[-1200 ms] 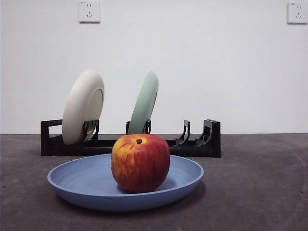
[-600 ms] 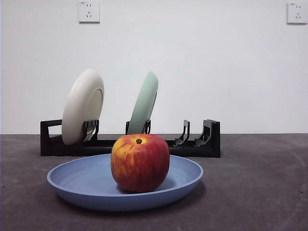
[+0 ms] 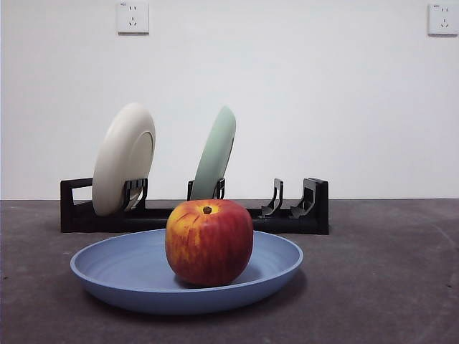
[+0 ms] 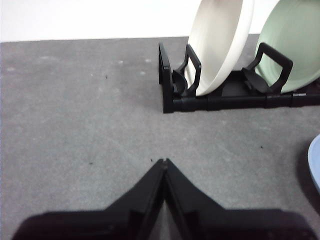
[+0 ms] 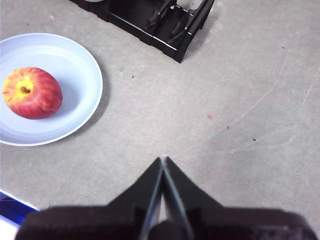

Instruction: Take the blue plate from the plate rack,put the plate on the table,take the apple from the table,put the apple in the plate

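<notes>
Front view shows the apple (image 3: 209, 241) sitting upright in the middle of the blue plate (image 3: 122, 276), stem dimple up, and the plate lies flat on the table (image 3: 387, 287) just in front of the rack (image 3: 315, 208). Flat on the surface is the right way for the plate, because only so can it carry a round fruit without it rolling away; the raised rim also keeps the apple inside. Behind, the cream plate (image 3: 123, 159) and the green plate (image 3: 214, 153) stand on edge in their slots, leaning a little, since the upright holders grip them only low down. The slots at the other end of the rack are empty; probably the blue plate came from there, but this is only my judgement. No arm appears in the front view. The left gripper (image 4: 164, 162) hangs over bare table near the rack end where the cream plate stands, its jaws pressed together with nothing between them. The right gripper (image 5: 163, 159) is also over bare table, well apart from the plate and apple, jaws closed together and empty as well. From how things lie, I judge the task finished, with both arms drawn aside so they cannot knock anything.
</notes>
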